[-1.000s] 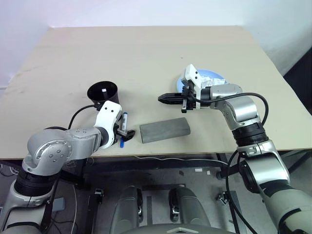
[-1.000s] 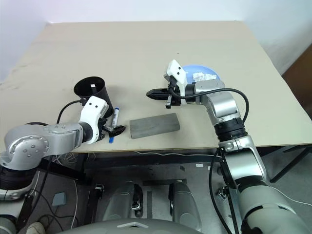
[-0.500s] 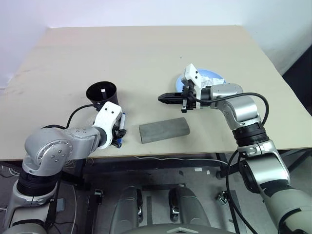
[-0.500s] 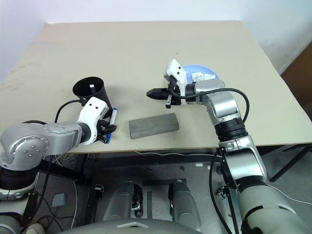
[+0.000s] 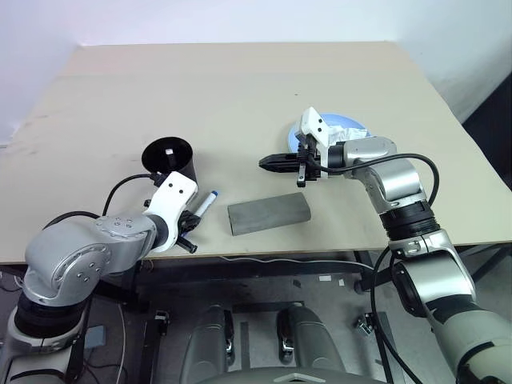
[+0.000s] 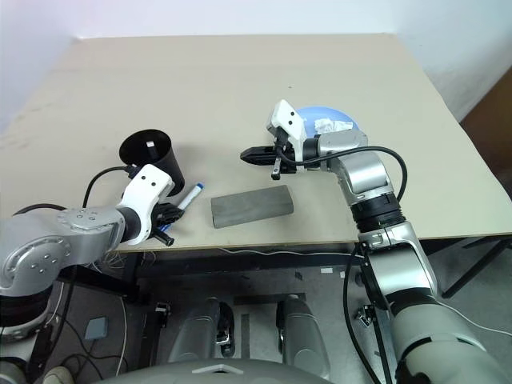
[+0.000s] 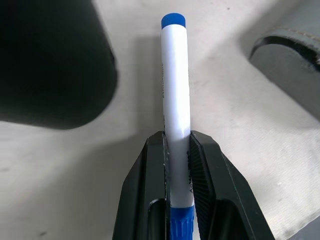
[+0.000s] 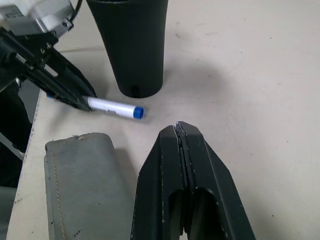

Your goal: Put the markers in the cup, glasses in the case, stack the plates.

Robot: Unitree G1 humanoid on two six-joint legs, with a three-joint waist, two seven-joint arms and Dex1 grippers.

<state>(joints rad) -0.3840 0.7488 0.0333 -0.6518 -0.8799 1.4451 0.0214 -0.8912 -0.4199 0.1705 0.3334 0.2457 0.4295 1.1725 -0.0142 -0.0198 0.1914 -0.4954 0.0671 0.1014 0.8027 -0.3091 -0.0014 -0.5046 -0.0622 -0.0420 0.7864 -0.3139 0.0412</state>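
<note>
I saw the left gripper [image 7: 177, 150] clamped on the blue-capped marker [image 7: 176, 85], its two black fingers [image 7: 150, 190] pressed against the white barrel just above the blue cap. The barrel ran out past the fingertips to a blue end, and a shadow lay on the table [image 5: 240, 88] under it. In the head views the marker [image 5: 206, 202] sat near the near-left edge of the table, between the black cup [image 5: 169, 156] and the grey case [image 5: 269, 214]. The cup stood upright just to the far left of the marker, rim open, apart from it. The case lay closed, flat, to the marker's right, with a strip of bare table between them.

The right gripper [image 5: 276, 162] hung over the middle of the table, pointing left, fingers [image 8: 175, 165] pressed together with nothing in them. Behind it, toward the right edge, I noted a light blue plate [image 5: 350, 126] with a crumpled white tissue [image 6: 328, 126] on it.

The far half of the table was bare. The near edge ran close under the left gripper and case.
</note>
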